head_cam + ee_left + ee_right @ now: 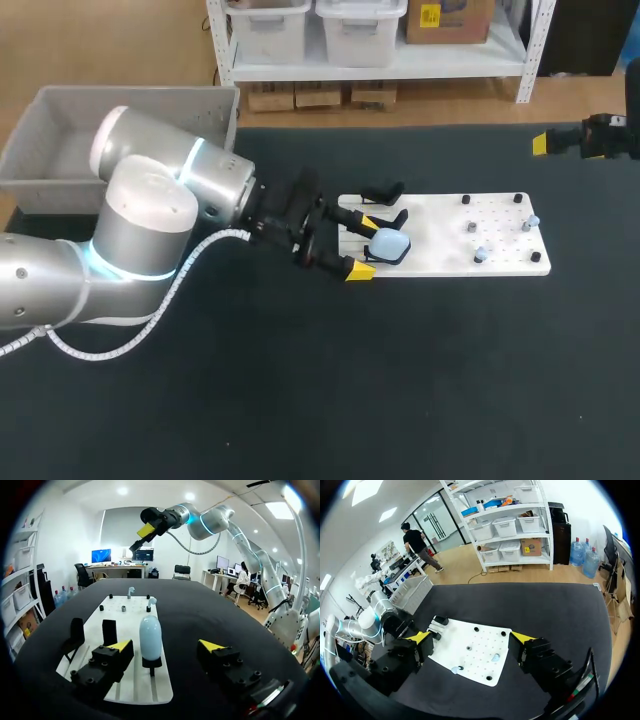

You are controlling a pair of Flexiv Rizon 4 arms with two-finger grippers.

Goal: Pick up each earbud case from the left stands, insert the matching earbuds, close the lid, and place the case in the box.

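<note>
Up close, the left wrist view shows the pale blue earbud case [150,636] upright on a black stand on the white board [137,682]. It sits between the wide-spread fingers of the left gripper [166,646], neither touching it; the head view leaves that gap unclear. The right wrist view shows the right gripper [471,638] spread wide, high above the board, where two earbuds [495,657] lie.
</note>
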